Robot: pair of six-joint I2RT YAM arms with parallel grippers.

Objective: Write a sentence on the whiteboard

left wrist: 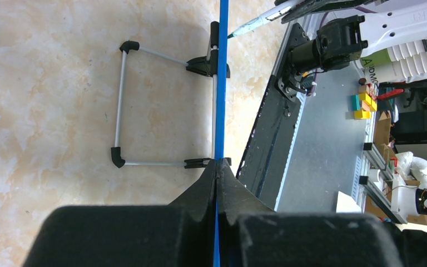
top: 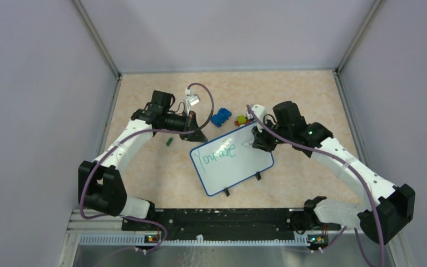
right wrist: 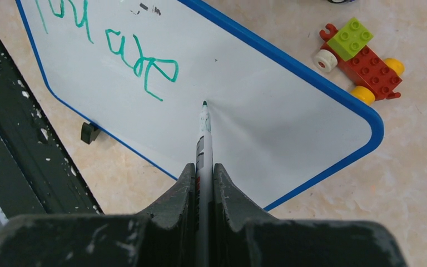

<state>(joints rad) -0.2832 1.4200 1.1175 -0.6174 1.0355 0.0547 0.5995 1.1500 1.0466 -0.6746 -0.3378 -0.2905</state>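
The whiteboard [top: 239, 169] lies tilted in the middle of the table, blue-rimmed, with small black feet on its near edge. The sentence [top: 216, 152] on it reads "You are" in green. My left gripper [top: 198, 133] is shut on the board's far left rim; in the left wrist view the blue rim [left wrist: 221, 83] runs edge-on into the shut left gripper [left wrist: 218, 167]. My right gripper [right wrist: 203, 172] is shut on a green marker [right wrist: 204, 130]. The marker's tip is at the whiteboard [right wrist: 278, 111], just right of the sentence [right wrist: 139, 58]; I cannot tell whether it touches.
A blue toy [top: 221, 117] and a red and green brick car [top: 241, 119] sit just beyond the board's far edge; the car [right wrist: 361, 55] lies close to the rim. A small green cap [top: 169, 141] is on the table left of the board. Enclosure walls stand around the table.
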